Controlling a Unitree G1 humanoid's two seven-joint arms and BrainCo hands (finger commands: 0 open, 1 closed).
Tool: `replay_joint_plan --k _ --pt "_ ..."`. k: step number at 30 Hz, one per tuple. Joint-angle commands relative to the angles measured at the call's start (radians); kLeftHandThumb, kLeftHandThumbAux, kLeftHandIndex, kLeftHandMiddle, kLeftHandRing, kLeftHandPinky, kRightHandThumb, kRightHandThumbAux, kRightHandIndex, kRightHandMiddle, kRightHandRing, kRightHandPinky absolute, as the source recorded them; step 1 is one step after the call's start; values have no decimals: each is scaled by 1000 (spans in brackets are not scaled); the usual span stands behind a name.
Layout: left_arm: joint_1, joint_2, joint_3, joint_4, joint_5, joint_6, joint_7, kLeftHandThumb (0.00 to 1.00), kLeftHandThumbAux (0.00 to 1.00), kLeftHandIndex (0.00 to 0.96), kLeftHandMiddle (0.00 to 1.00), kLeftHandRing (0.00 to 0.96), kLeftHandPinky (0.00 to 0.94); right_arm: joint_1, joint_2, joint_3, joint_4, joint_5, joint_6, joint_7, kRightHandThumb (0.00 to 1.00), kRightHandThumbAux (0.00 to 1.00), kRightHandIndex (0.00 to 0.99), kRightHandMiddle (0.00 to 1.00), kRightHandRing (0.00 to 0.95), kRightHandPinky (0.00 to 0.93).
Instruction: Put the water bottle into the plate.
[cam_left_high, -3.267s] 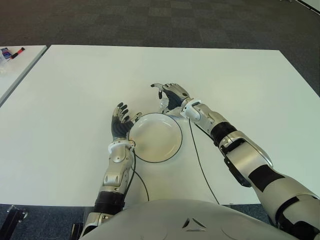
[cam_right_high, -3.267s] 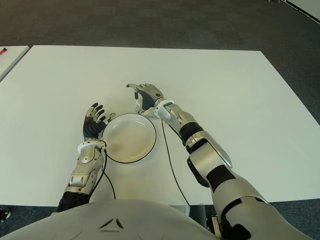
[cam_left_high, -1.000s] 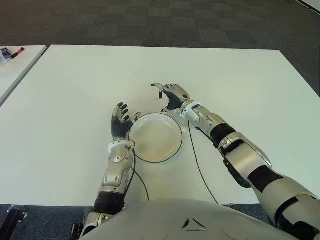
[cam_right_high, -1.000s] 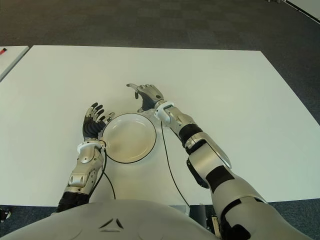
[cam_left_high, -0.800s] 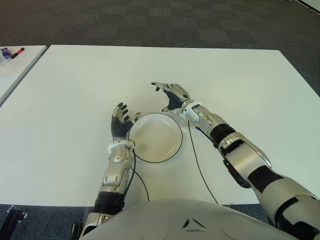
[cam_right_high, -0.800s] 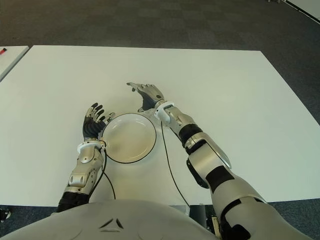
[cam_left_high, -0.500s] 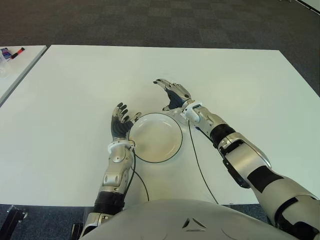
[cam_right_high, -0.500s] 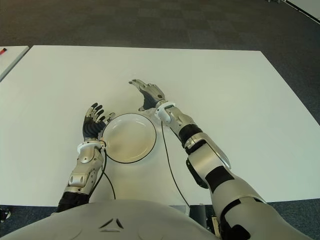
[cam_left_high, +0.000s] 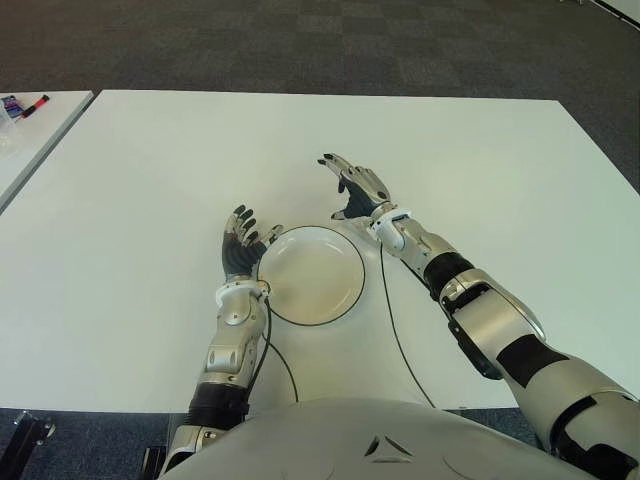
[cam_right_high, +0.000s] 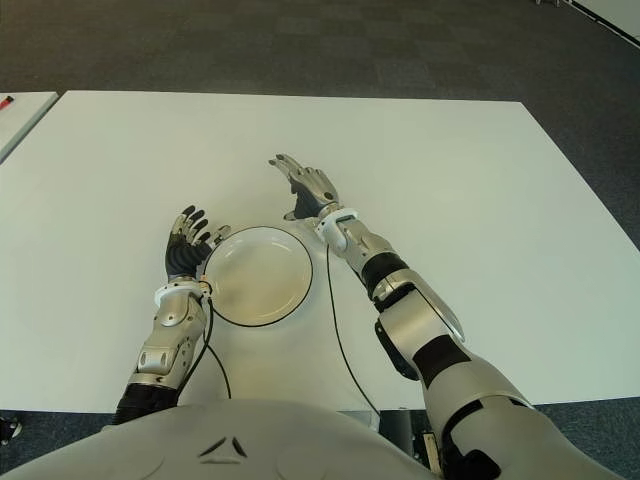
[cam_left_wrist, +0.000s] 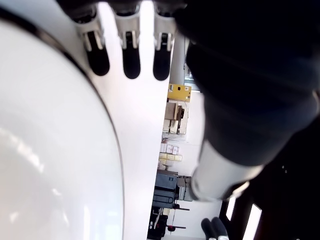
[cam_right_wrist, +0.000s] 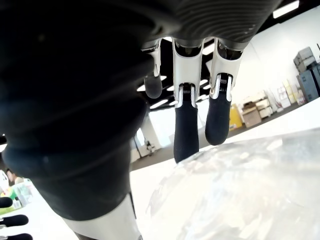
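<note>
The right robot hand (cam_left_high: 352, 187) is positioned beyond the plate (cam_left_high: 312, 273), fingers spread, over the water bottle (cam_right_wrist: 240, 190). The left robot hand (cam_left_high: 240, 249), fingers spread, is located left of the plate.

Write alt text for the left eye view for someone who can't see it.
A robot's right hand hovers open over a white table, just beyond an empty white plate. Its left hand shows open beside the plate's left edge. A clear water bottle shows faintly under the right hand.

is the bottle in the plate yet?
No, the plate is bare inside, and the open right hand shows just beyond its far rim.
</note>
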Motion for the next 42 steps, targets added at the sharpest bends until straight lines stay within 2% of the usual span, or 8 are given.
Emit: replay_joint_plan --k 1,6,8,10,13,23,30,42 --pt "0 -65 5 12 -2 15 -10 56 897 132 157 142 165 24 -14 6 13 -14 9 -25 629 998 0 0 434 480" --pt "1 -66 6 13 0 15 -8 54 898 134 160 143 166 36 -23 7 4 -23 19 -48 573 998 0 0 410 457" --pt "2 -66 6 12 1 15 -6 54 902 134 161 143 168 47 -31 4 -10 -25 22 -58 472 998 0 0 237 275" --pt "2 -66 6 10 1 16 -6 54 905 134 162 144 169 59 -39 2 -27 -26 24 -64 405 998 0 0 130 163" --pt "4 -67 6 7 1 18 -5 54 907 134 164 146 170 85 -54 -2 -71 -22 27 -62 312 998 0 0 42 68" --pt "7 -63 5 11 7 14 -8 49 898 134 166 145 168 200 -89 -45 -264 3 109 6 45 989 0 0 0 5" --pt "3 -64 8 20 6 14 -8 52 887 131 163 142 172 315 -110 -97 -526 17 230 118 30 992 0 0 0 1" --pt "-6 -68 13 37 0 11 -13 73 882 137 173 151 175 356 -104 -120 -613 17 282 184 114 991 0 0 0 20"
